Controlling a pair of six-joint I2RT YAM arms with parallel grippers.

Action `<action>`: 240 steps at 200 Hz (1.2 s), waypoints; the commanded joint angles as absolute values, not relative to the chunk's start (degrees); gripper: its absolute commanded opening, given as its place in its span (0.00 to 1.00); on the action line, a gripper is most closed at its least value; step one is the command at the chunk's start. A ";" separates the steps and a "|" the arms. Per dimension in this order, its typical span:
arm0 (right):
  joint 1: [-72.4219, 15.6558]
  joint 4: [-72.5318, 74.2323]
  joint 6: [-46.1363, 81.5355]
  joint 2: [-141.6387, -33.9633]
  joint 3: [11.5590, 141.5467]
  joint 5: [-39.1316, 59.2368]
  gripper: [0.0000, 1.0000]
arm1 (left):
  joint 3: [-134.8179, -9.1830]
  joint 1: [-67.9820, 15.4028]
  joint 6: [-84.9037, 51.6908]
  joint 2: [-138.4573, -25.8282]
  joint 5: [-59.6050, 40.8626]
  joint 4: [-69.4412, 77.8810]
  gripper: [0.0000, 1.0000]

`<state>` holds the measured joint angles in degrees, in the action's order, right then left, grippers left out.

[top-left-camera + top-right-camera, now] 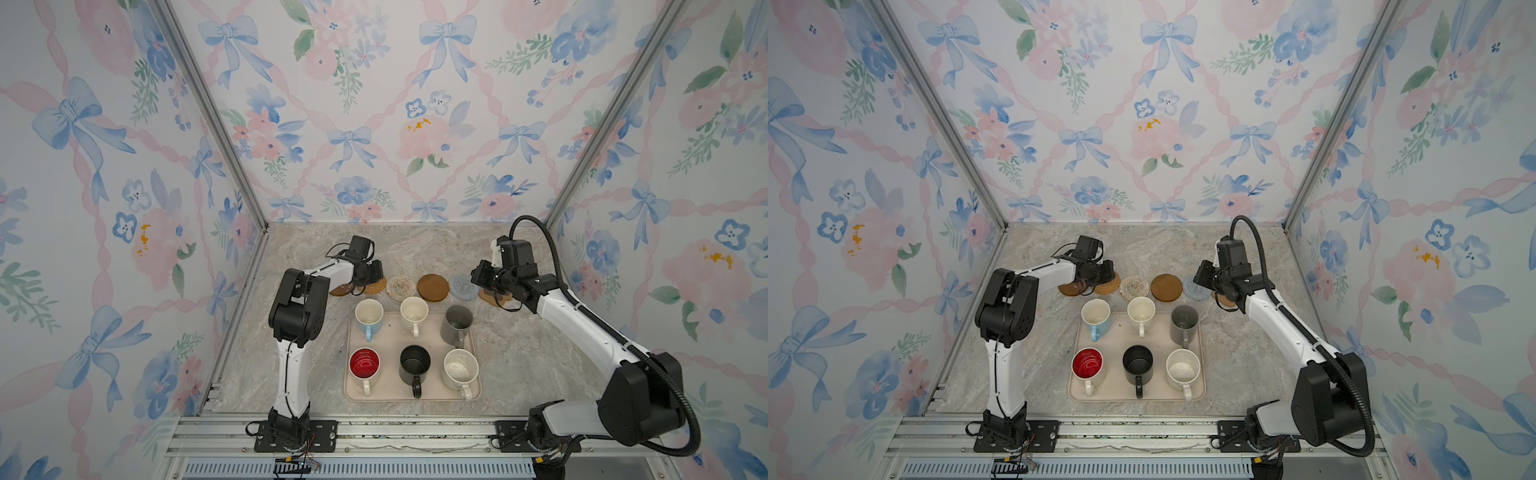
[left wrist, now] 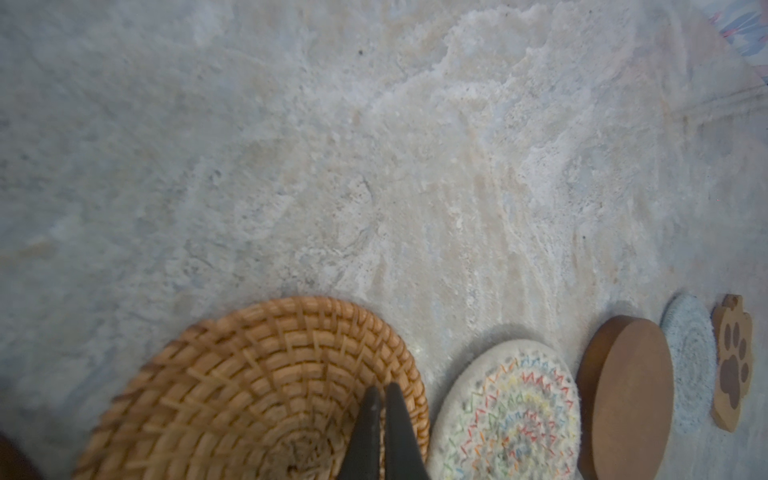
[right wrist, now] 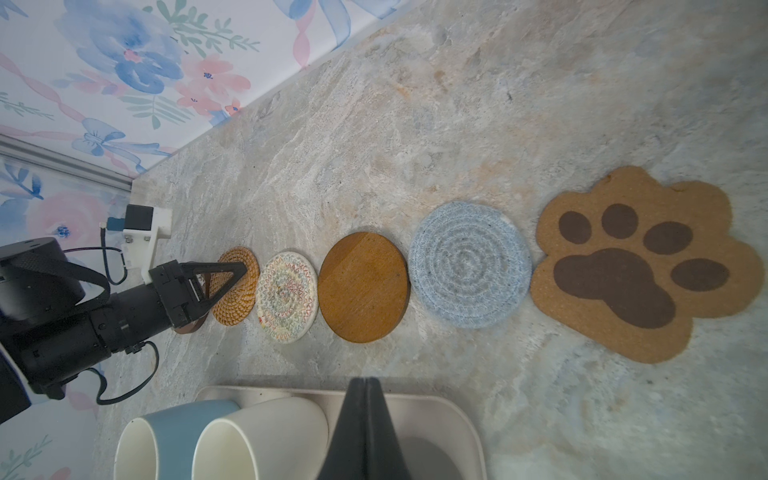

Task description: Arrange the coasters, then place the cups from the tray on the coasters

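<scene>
Left wrist view: left tool (image 2: 384,390), clenched empty, over the tan rattan coaster (image 2: 249,395).

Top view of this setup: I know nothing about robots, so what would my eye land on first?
Probably the wallpaper of blue bows and pink flowers on all three walls. Next comes the beige tray mid-table, holding six mugs in two rows of three, with the red-lined mug brightest at its near-left corner. Behind it, a row of coasters ends at right with a paw-shaped coaster.
</scene>
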<state>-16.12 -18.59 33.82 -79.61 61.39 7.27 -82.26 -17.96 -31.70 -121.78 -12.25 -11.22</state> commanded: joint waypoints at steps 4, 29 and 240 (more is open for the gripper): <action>-15.78 -18.12 33.06 -79.72 62.23 7.79 0.00 | -77.61 -18.54 -32.50 -121.94 -8.84 -18.15 0.00; -15.74 -18.15 33.06 -79.59 62.18 7.85 0.00 | -75.84 -18.95 -32.78 -120.59 -7.56 -18.11 0.00; -15.50 -19.17 32.52 -79.62 62.56 7.92 0.00 | -90.36 -9.43 -34.11 -119.68 -7.18 -18.16 0.00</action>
